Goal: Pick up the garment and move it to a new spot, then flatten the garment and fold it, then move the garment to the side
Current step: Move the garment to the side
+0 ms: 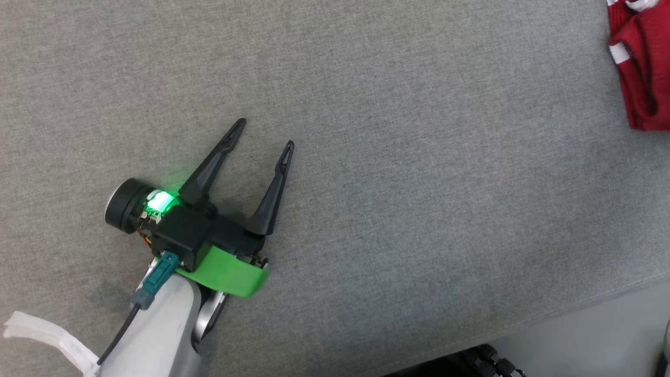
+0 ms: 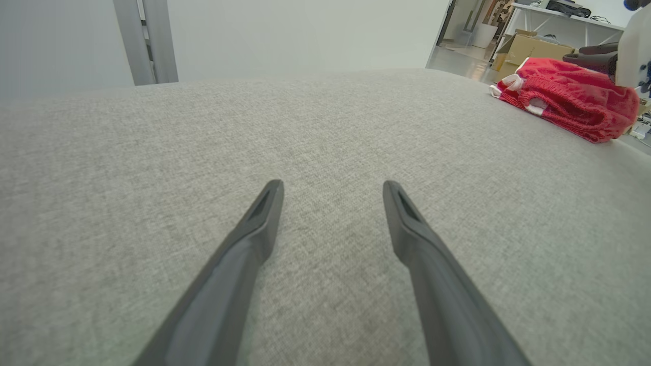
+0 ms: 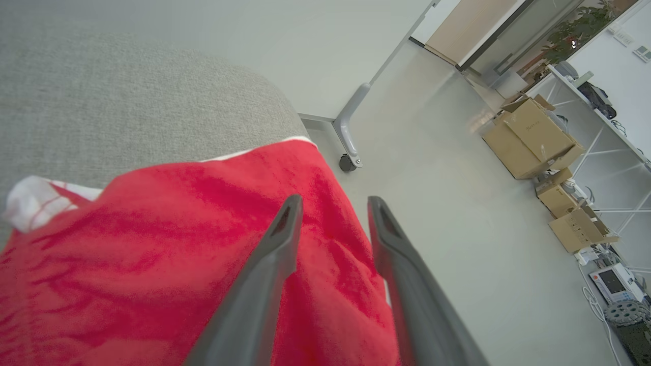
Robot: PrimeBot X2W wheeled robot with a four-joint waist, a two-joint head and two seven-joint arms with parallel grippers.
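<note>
Final step, as judged: the garment (image 1: 646, 68), a folded red piece with white trim, lies at the right-hand rim of the grey padded surface (image 1: 419, 183), so the move to the side looks all but made. The left gripper (image 1: 265, 133) hovers over the middle of that surface, jaws spread wide and holding nothing. In the right wrist view the right gripper (image 3: 335, 203) hangs over the surface's right rim, directly above the garment (image 3: 152, 244), jaws part-way open; the cloth appears to lie beneath them rather than between, though the angle leaves this uncertain. The next move calls for a clean lift without snagging cloth so near the rim. That view also shows the floor (image 3: 432, 203) just past the rim; the left wrist view gives the garment (image 2: 569, 96) in low profile
</note>
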